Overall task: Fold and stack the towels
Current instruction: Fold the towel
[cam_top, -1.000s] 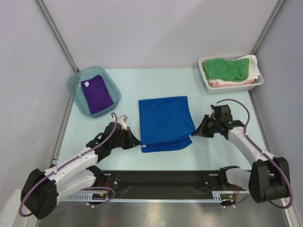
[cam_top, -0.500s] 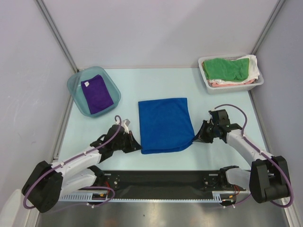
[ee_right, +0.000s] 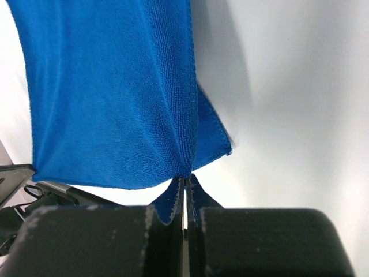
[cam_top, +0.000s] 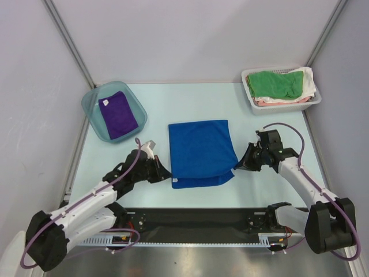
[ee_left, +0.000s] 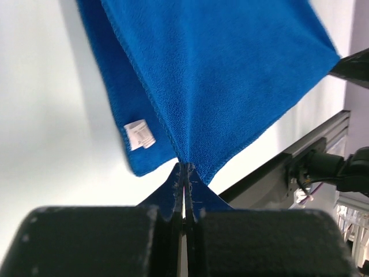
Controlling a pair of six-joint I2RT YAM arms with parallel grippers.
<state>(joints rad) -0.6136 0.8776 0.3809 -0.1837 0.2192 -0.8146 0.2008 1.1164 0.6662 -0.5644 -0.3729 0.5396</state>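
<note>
A royal blue towel [cam_top: 200, 151] lies in the middle of the table with its near edge lifted and doubled over a lower layer. My left gripper [cam_top: 168, 172] is shut on its near left corner [ee_left: 185, 154], beside a small white tag [ee_left: 140, 134]. On the other side, my right gripper [cam_top: 235, 166] is shut on the near right corner [ee_right: 183, 164]. A dark purple towel [cam_top: 118, 116] lies folded in a clear blue tub [cam_top: 92, 103] at the back left. A green towel [cam_top: 275, 83] tops the pile in a white basket [cam_top: 284, 105] at the back right.
Under the green towel in the basket lie a white cloth [cam_top: 309, 85] and a pinkish item [cam_top: 266, 101]. A black rail [cam_top: 196, 218] runs along the near table edge between the arm bases. Grey walls stand on three sides.
Both grippers dipped toward the near edge with the blue towel's corners, then came back away from it. The held edge now lies over a lower layer that shows along the near side.
</note>
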